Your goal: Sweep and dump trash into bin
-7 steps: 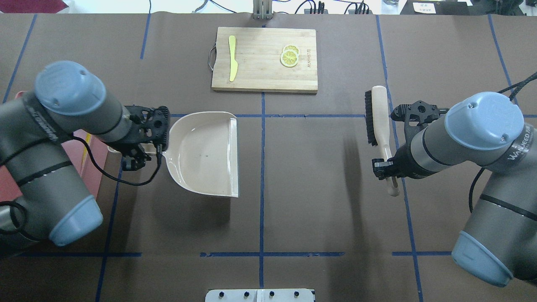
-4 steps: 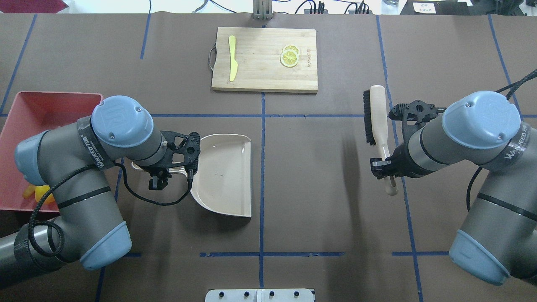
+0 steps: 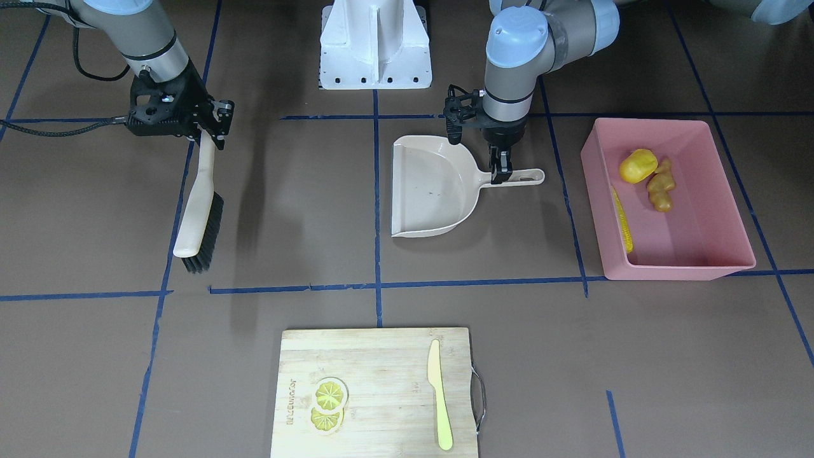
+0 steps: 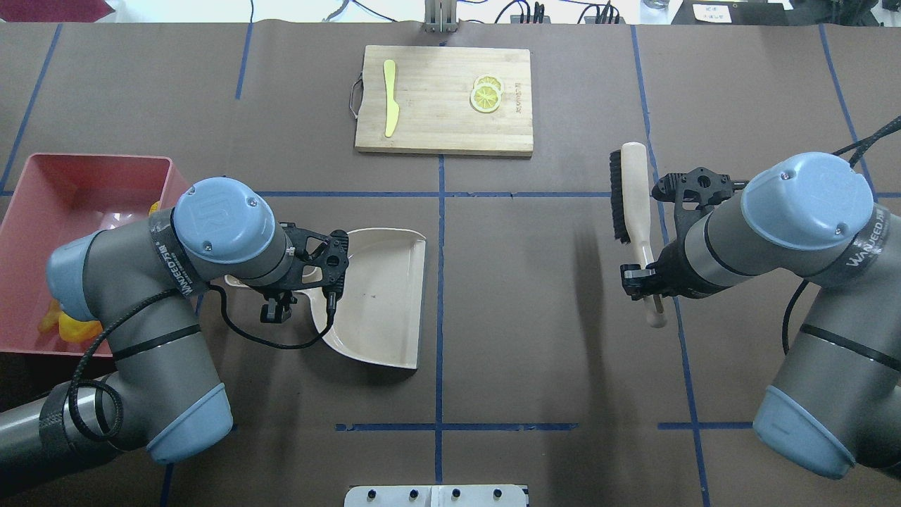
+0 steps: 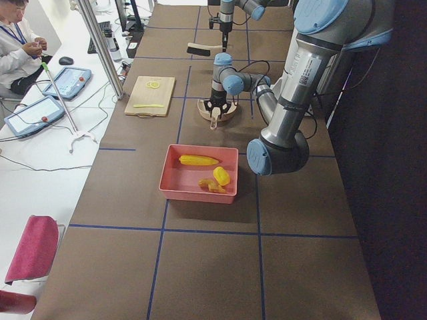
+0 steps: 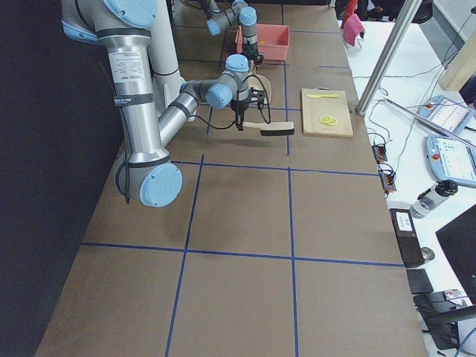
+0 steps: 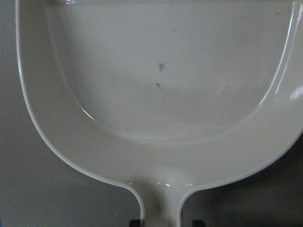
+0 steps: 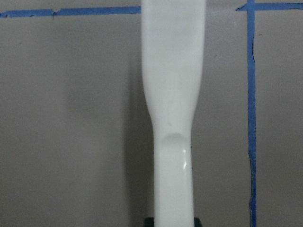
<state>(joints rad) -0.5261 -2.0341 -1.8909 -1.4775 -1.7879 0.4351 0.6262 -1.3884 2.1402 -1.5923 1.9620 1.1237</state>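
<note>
- Left end effector (image 3: 500,170) is opening around the dustpan (image 3: 432,191) handle, mid-surface (image 3: 286,191).
- Right end effector (image 3: 210,137) grips the brush (image 3: 197,222) handle.
- Corn (image 3: 622,219), potato (image 3: 638,165) and ginger (image 3: 660,186) lie inside the bin (image 3: 674,268), left of the dustpan.

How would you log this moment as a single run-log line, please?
left end effector: opening around dustpan, empty | right end effector: shut on brush | corn cob, potato, ginger root: inside bin
</note>
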